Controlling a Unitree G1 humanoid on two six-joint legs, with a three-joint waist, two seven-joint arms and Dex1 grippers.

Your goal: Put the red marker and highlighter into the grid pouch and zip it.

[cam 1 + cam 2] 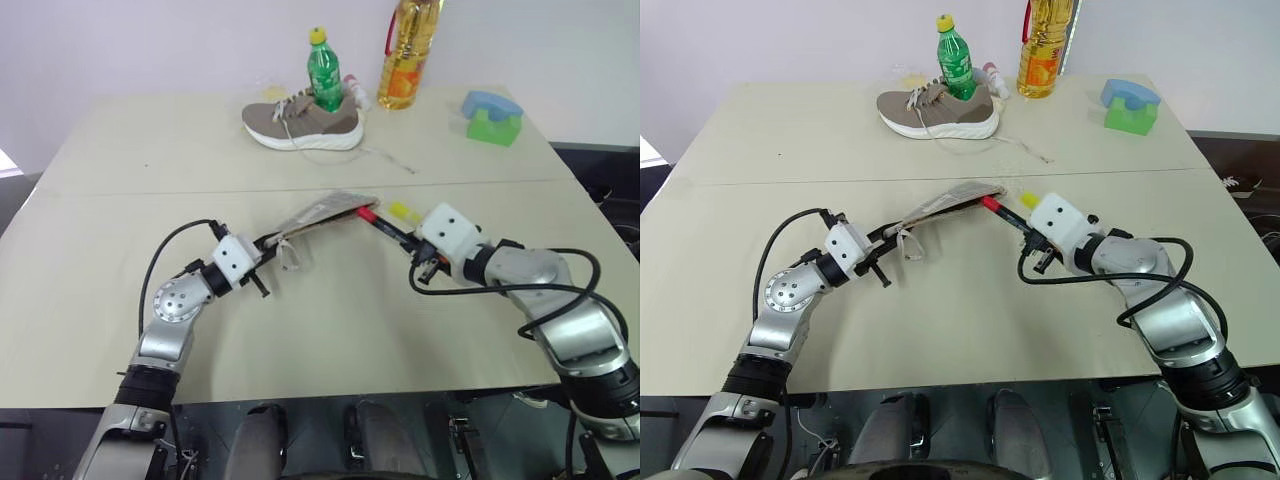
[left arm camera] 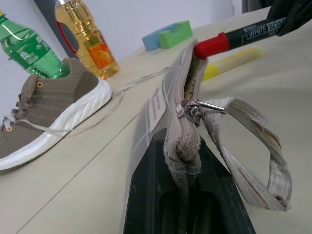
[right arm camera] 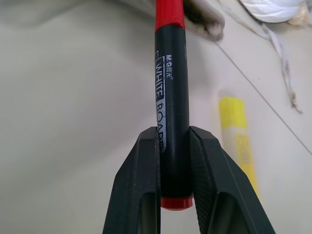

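Left gripper (image 1: 268,243) jaws clenched on the grid pouch (image 1: 325,211), right gripper (image 3: 173,161) jaws grasping the red marker (image 3: 170,97): its cap, at the narrow zipper slit, may snag the edge and fold the unsupported mouth shut.

red marker (image 3: 171,97): red cap at pouch mouth | highlighter (image 1: 405,212): flat on table | grid pouch (image 2: 168,105): lifted, unzipped

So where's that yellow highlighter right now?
The highlighter lies on the table, just behind the red marker in the right gripper, near the grid pouch.
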